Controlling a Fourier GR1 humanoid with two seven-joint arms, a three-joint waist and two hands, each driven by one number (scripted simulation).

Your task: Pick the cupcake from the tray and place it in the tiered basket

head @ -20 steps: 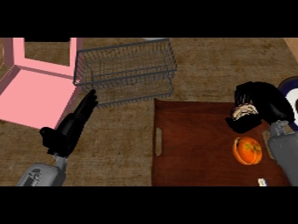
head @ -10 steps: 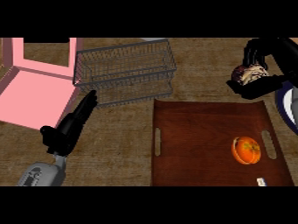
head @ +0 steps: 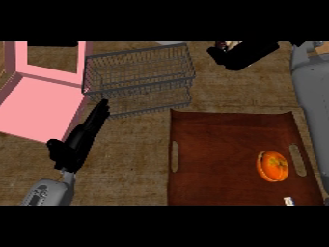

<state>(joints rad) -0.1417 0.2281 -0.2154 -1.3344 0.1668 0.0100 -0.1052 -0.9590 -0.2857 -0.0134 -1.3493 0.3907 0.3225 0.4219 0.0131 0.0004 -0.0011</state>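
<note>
Cupcake up at 1 o'clock of the view, almost wholly hidden inside the right hand; only a pale-and-brown sliver showing at the hand's 9 o'clock end. Black fingers curled round it, closed on it. Off the tray, seen against the counter, just to the 3 o'clock side of the tiered basket and not yet in it. Right forearm, grey, running down the 3 o'clock edge, just beside the tray's 3 o'clock side.

Basket of grey wire at 11 to 12 o'clock, two levels seen from above. Open pink box at 9 to 10 o'clock, touching or just beside the basket; cannot tell which.

Left hand at 8 o'clock, fingers straight and together, holding nothing, pointing toward 1 o'clock; fingertips just beside the basket's 7 o'clock corner, contact not to be told.

Brown tray at 4 to 5 o'clock, slot handles at its 9 and 3 o'clock sides. Orange fruit lying near the 3 o'clock handle. Small white tag at the tray's 5 o'clock corner, any writing on it too small to read.
</note>
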